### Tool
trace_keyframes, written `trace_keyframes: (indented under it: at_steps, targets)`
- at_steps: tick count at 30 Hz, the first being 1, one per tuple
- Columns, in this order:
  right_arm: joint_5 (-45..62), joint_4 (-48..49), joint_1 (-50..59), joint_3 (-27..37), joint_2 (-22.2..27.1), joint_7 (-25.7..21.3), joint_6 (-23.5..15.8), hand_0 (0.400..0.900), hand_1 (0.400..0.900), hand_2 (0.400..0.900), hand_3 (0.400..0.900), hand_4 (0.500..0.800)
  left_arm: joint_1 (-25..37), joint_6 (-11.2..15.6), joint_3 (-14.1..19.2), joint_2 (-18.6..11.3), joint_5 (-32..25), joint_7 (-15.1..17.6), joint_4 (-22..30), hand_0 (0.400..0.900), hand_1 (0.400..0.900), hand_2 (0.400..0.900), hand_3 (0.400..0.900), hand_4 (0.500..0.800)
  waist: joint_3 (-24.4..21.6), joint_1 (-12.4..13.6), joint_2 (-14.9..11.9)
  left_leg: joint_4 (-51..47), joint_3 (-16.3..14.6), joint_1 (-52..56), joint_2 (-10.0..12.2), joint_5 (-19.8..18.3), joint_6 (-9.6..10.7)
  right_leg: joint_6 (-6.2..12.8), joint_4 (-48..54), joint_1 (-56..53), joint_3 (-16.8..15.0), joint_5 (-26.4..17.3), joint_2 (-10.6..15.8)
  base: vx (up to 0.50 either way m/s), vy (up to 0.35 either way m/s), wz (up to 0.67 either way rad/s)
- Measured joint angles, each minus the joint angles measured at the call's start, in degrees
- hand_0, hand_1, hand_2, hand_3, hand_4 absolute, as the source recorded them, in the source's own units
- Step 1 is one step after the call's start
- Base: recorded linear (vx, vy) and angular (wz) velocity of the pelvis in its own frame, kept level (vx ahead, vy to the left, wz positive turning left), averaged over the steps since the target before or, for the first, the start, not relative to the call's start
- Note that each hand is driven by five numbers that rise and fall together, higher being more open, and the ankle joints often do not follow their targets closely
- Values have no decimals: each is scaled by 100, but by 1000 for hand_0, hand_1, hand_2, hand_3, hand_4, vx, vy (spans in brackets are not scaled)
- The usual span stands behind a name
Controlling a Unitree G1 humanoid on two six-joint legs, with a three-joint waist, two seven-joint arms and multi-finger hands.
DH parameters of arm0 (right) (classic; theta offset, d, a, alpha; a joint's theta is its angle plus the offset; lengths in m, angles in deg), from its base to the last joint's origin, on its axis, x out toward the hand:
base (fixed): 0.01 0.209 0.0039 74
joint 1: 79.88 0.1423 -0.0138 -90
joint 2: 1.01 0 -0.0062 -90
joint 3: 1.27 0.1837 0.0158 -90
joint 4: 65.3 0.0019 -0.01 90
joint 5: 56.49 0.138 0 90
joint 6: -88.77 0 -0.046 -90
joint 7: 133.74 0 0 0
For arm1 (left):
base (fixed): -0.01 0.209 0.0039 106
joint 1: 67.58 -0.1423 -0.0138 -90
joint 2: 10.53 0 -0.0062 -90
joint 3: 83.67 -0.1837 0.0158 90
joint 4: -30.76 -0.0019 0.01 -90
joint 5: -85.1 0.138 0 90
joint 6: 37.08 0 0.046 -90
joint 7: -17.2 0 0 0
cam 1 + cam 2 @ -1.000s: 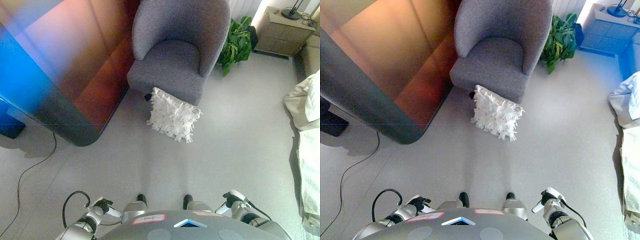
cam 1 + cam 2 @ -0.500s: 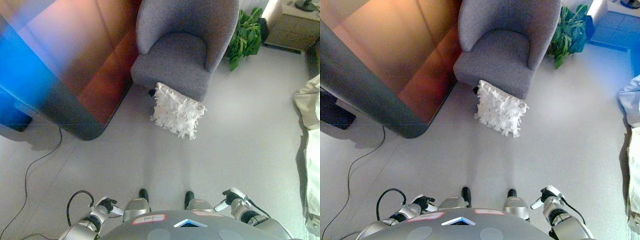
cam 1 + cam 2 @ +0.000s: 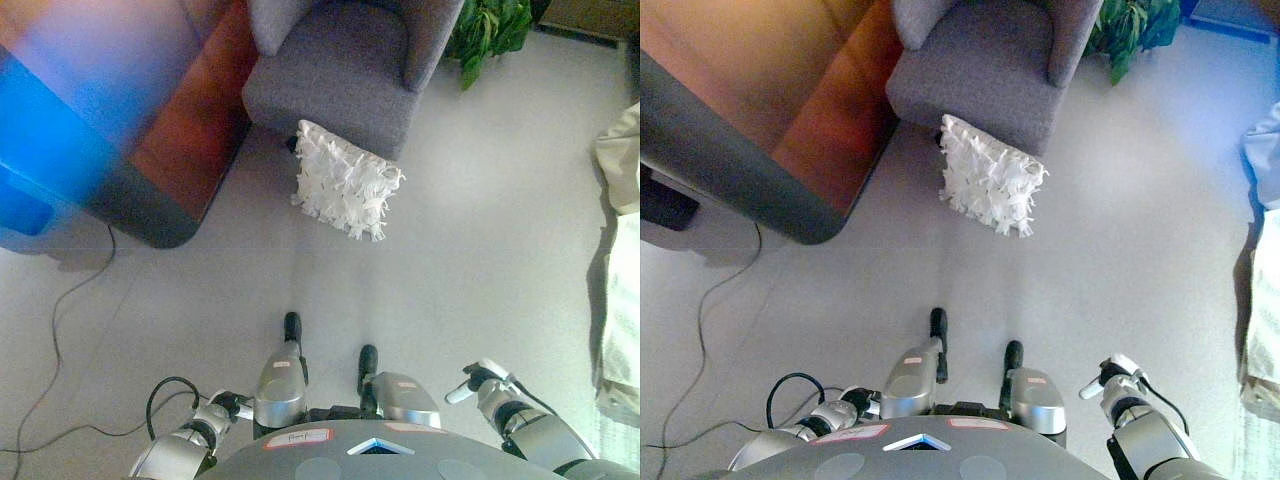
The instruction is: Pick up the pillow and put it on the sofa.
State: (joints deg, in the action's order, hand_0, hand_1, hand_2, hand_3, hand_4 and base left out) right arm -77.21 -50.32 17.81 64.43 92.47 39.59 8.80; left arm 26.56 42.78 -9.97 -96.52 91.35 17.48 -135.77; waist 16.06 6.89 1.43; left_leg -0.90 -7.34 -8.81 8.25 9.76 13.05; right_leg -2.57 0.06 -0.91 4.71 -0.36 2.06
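Note:
A white ruffled pillow (image 3: 345, 180) stands on the grey floor and leans against the front of a grey armchair (image 3: 335, 70); it also shows in the right eye view (image 3: 990, 188). My left hand (image 3: 222, 408) hangs low at the bottom left, far from the pillow. My right hand (image 3: 480, 378) hangs low at the bottom right with relaxed fingers and holds nothing. Both hands are well short of the pillow, with bare floor between.
A large reddish-brown table with a dark rounded rim (image 3: 730, 150) fills the left side, next to the armchair. A green plant (image 3: 490, 30) stands right of the armchair. Cream bedding (image 3: 620, 200) lies along the right edge. A thin cable (image 3: 60, 330) runs on the floor at left.
The whole picture has shifted, so the camera has moved: less of the armchair's back shows at the top. The pillow still leans on the armchair. Both hands stay low.

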Motion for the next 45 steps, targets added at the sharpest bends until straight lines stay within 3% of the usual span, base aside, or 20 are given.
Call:
trace_keyframes:
  at_steps: [1,2,3,6,8,10,12,15,19,21,24,28,31,32,34,35,38,40,42,45]
  targets:
    - [-4,13,-18,-33,65,4,-51,900,900,900,900,800,-122,-7,39,100,-28,6,-20,900,900,900,900,800,-67,75,151,12,63,22,103,-451,13,123,-10,-107,-100,2,-152,590,173,-15]
    - [-14,15,-10,-4,78,27,-69,900,900,900,900,800,-197,-2,78,120,-43,-9,46,900,900,900,900,800,-59,130,353,1,25,39,314,-345,-203,210,-773,-30,117,388,-337,589,196,-7]
    - [-28,16,6,-19,-115,73,-68,900,900,900,900,800,-184,22,120,-68,-44,25,131,900,900,900,900,800,11,191,149,220,-207,39,297,-203,-329,184,-1391,-7,137,1041,-240,628,252,-7]
    - [-32,-2,-60,-15,-396,192,-155,900,900,900,900,800,-79,-62,226,-248,-91,44,250,900,900,900,900,800,-134,125,-23,666,-663,-188,277,-208,-540,168,-1152,-294,170,1224,-18,617,316,-16]
    - [-36,-30,19,-14,-425,209,-151,900,900,900,900,800,8,-173,225,-244,-222,46,220,900,900,900,900,800,-194,262,-85,490,-531,-232,48,-206,-638,297,-1099,-363,51,1300,225,579,368,15]
    - [-35,-130,-1,-7,-440,226,-142,900,900,900,900,800,-23,-270,216,-244,-291,47,148,900,900,900,900,800,-400,284,-67,604,-568,-212,-92,-110,-1205,605,-1098,-523,83,1488,503,541,375,14]
    - [-37,-131,-6,58,-572,274,-143,900,900,900,900,800,7,-386,247,-361,-301,48,127,900,900,900,900,800,-525,298,-436,558,-719,-51,-560,-331,-1525,815,-1656,-427,193,1541,990,534,360,15]
    - [-153,109,3,56,-549,279,-114,900,900,900,900,800,51,-456,179,-432,-310,15,241,900,900,900,900,800,-665,254,-386,346,-651,338,-749,-511,-1708,929,-3046,93,150,881,1182,471,246,39]
    - [-33,446,-23,49,-543,198,-142,900,900,900,900,800,149,-460,-99,-609,-312,17,341,900,900,900,900,800,-845,-39,-251,-302,-365,879,-895,-513,-1871,1003,-3560,731,316,807,1028,389,37,76]
    - [236,531,3,98,-510,94,-174,900,900,900,900,800,207,-469,-227,-600,-312,16,285,900,900,900,900,800,-872,-337,-30,-374,97,914,-863,-528,-1909,893,-2193,996,544,831,694,412,-66,98]
    - [684,600,17,341,-512,-14,-376,900,900,900,900,800,227,-315,-196,-555,-257,28,246,900,900,900,900,800,-869,-754,-98,-375,626,1043,-1189,-669,-1969,1101,-442,1419,398,258,689,528,-40,97]
    - [658,584,28,474,-515,-25,-432,900,900,900,900,800,58,-148,-152,-434,-155,30,252,900,900,900,900,800,-843,-818,-217,-373,1035,1408,-1424,-925,-1929,1106,443,1493,507,-379,848,506,-72,47]
    - [639,574,-100,485,-510,17,-420,900,900,900,900,800,-335,-104,-154,-390,51,37,235,900,900,900,900,800,-859,-809,-304,-360,1185,1857,-1395,-1314,-1724,944,291,1197,819,-630,904,411,-132,7]
    - [641,554,-125,493,-477,55,-382,900,900,900,900,800,-538,-105,-154,-367,78,44,213,900,900,900,900,800,-879,-808,-260,-248,972,2019,-1170,-1533,-1524,787,10,1116,1166,-842,894,402,-170,3]
    - [638,525,-154,488,-427,83,-348,900,900,900,900,800,-646,-110,-152,-364,85,74,212,900,900,900,900,800,-911,-789,-199,-120,675,2151,-970,-1762,-1365,332,-171,1031,1306,-993,758,380,-178,7]
    - [624,527,-133,488,-392,117,-278,900,900,900,900,800,-666,-97,-145,-355,88,84,220,900,900,900,900,800,-941,-734,-141,27,527,2155,-743,-1862,-1237,268,-191,933,1347,-879,544,320,-166,6]
    - [503,535,-61,454,-345,122,-188,900,900,900,900,800,-517,-95,-59,-354,91,36,156,900,900,900,900,800,-940,-670,-264,733,409,1857,-640,-1923,-1057,160,-197,878,1348,-740,460,242,-173,-3]
    - [426,499,32,405,-257,103,-132,900,900,900,900,800,-309,-87,85,-292,90,14,90,900,900,900,900,800,-918,-642,-348,2292,275,1159,-655,-1942,-867,100,-148,747,1395,-589,525,198,-78,-35]
    - [426,486,122,173,-182,38,-11,900,900,900,900,800,-177,-86,141,-244,87,9,119,900,900,900,900,800,-832,-492,-328,4123,341,246,-593,-1405,-543,-12,61,466,1196,-514,488,181,88,-37]
    - [429,480,374,-11,-93,-138,77,900,900,900,900,800,-140,-94,75,-207,68,11,374,900,900,900,900,800,-582,-519,-160,3059,254,-259,-188,-1466,-660,-32,237,238,986,-455,342,204,187,-51]
